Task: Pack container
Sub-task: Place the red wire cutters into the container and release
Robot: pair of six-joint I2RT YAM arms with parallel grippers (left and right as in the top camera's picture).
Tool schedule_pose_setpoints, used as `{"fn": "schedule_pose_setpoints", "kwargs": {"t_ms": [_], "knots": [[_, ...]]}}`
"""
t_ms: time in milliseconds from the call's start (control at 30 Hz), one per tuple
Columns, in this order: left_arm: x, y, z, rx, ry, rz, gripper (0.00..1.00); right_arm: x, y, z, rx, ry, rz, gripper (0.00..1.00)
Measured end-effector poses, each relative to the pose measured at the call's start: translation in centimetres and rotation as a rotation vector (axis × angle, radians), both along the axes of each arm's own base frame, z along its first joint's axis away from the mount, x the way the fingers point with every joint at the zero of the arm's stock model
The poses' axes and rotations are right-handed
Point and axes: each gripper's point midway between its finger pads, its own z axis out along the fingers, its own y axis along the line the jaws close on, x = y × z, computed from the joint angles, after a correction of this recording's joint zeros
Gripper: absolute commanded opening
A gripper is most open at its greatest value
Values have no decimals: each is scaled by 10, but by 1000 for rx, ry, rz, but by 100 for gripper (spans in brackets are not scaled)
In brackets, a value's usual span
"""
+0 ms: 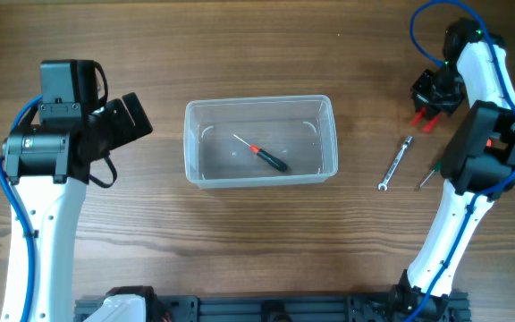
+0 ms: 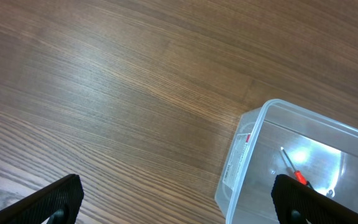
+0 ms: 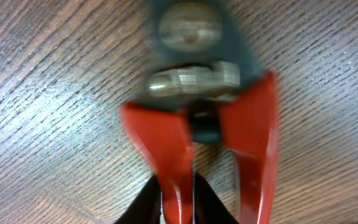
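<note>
Clear container sits mid-table, upright, long side running left to right. One screwdriver with a red-and-black handle lies flat on its floor.

The left gripper hangs just left of the container, apart from it. In the wrist view its fingers are spread wide with nothing between them.

The right gripper is at the far right, over red-handled pliers. The wrist view is blurred, but the black fingers appear clamped on one red handle.

A wrench lies on the wood between the container and the right arm, touching neither. A small tool is partly hidden under that arm; type unclear.
</note>
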Motion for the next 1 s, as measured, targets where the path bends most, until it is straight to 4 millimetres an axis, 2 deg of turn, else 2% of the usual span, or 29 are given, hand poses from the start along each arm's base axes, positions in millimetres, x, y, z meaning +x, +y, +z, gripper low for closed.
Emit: {"fn": "schedule_pose_setpoints", "kwargs": {"t_ms": [267,400,467,533,567,600,633,700,733,767,800,833,867,900,933,1000], "knots": [[0,0,0,0,0,0,100,1,0,0,-1,-3,32,4],[0,0,0,0,0,0,100,3,1,2,0,-14,129,4],[0,0,0,0,0,0,100,10,14,15,21,-52,266,4],[0,0,0,0,1,0,100,22,42,56,12,-143,436,4],[0,0,0,0,0,0,100,26,60,84,-8,-202,531,4],[0,0,0,0,1,0,100,30,91,128,-40,-296,666,4],[0,0,0,0,0,0,100,28,135,185,-81,-423,839,4],[0,0,0,1,0,0,100,8,194,241,-116,-539,1085,4],[0,0,0,0,1,0,100,-16,232,264,-121,-578,1254,4],[0,0,0,0,1,0,100,-31,253,272,-114,-588,1357,4],[0,0,0,1,0,0,100,-55,283,276,-90,-585,1512,4],[0,0,0,0,1,0,100,-77,306,270,-59,-549,1663,4],[0,0,0,1,1,0,100,-99,328,251,-18,-489,1836,4],[0,0,0,1,2,0,100,-109,338,239,5,-456,1910,4],[0,0,0,0,1,0,100,-119,349,219,38,-410,1995,4],[0,0,0,0,1,0,100,-127,360,188,74,-363,2066,4]]}}
